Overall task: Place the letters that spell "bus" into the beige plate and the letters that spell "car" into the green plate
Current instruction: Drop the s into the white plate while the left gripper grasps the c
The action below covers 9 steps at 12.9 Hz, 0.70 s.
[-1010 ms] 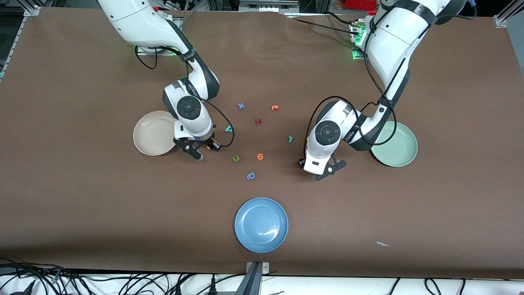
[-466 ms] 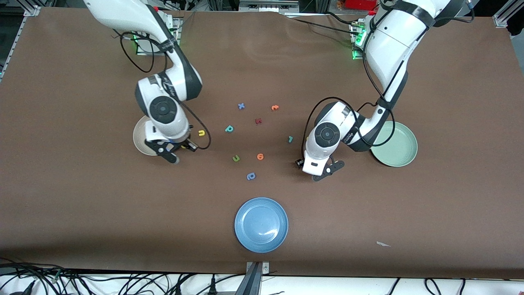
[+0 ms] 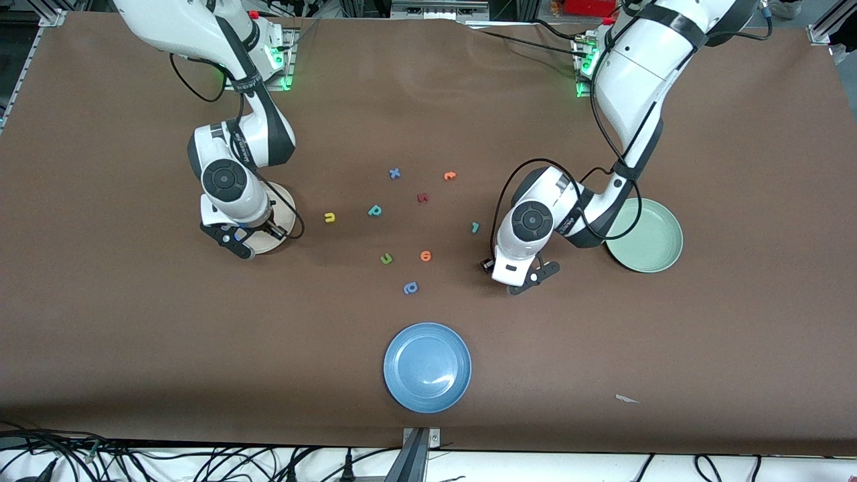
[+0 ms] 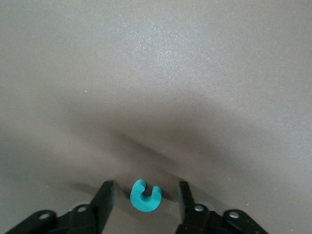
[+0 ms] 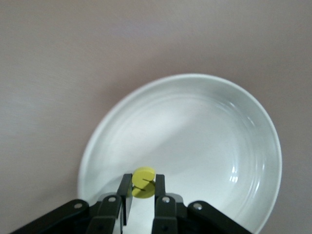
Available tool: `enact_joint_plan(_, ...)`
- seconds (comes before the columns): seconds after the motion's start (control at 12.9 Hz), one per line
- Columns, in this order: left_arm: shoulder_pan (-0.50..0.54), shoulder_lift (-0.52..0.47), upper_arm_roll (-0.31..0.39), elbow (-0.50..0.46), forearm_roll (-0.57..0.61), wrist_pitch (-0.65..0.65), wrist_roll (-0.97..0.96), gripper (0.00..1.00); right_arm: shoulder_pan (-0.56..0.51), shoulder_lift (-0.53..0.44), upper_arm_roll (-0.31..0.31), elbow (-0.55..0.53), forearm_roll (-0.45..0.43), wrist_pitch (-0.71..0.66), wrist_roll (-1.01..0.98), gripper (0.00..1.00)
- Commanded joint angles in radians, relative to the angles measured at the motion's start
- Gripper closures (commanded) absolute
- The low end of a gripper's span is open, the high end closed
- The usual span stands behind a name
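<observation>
My right gripper [image 3: 256, 238] hangs over the beige plate [image 3: 284, 204], shut on the yellow s [image 5: 144, 173]; the right wrist view shows that letter pinched between the fingers [image 5: 126, 187] above the plate's bowl [image 5: 204, 136]. Down at the table, my left gripper [image 3: 514, 275] stands open around the teal c [image 4: 145, 197], with a gap on each side of it. The green plate [image 3: 647, 236] lies beside the left arm. Between the two arms lie the yellow u [image 3: 329, 217], the teal b [image 3: 375, 210] and the thin teal r [image 3: 475, 227].
Other loose letters lie mid-table: a blue x [image 3: 394, 173], an orange one [image 3: 449, 175], a red one [image 3: 422, 197], a green u [image 3: 385, 258], another orange one [image 3: 425, 255] and a periwinkle one [image 3: 410, 288]. A blue plate [image 3: 427, 367] sits nearest the front camera.
The right arm has carried the yellow s from beside the letters to over the beige plate, uncovering the yellow u. The left gripper's jaws have narrowed around the teal c.
</observation>
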Motion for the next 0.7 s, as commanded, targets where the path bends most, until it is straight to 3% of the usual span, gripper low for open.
enact_joint_plan(0.0,-0.008,0.011,0.004,0.025,-0.026,-0.006,0.018,0.45,0.008,-0.060,-0.009,-0.056,-0.013,0.019,0.001,0.06)
enact_joint_plan(0.08,-0.008,0.011,0.004,0.025,-0.026,-0.006,0.017,0.47,0.008,-0.069,-0.009,-0.055,-0.013,0.016,-0.002,0.00)
enact_joint_plan(0.31,-0.008,0.011,0.004,0.025,-0.026,-0.006,0.017,0.54,0.009,-0.109,-0.004,-0.016,-0.002,-0.079,-0.008,0.01)
enact_joint_plan(0.62,-0.014,0.011,0.004,0.025,-0.027,-0.006,0.008,0.70,0.015,-0.077,0.097,0.074,0.041,-0.105,0.166,0.05)
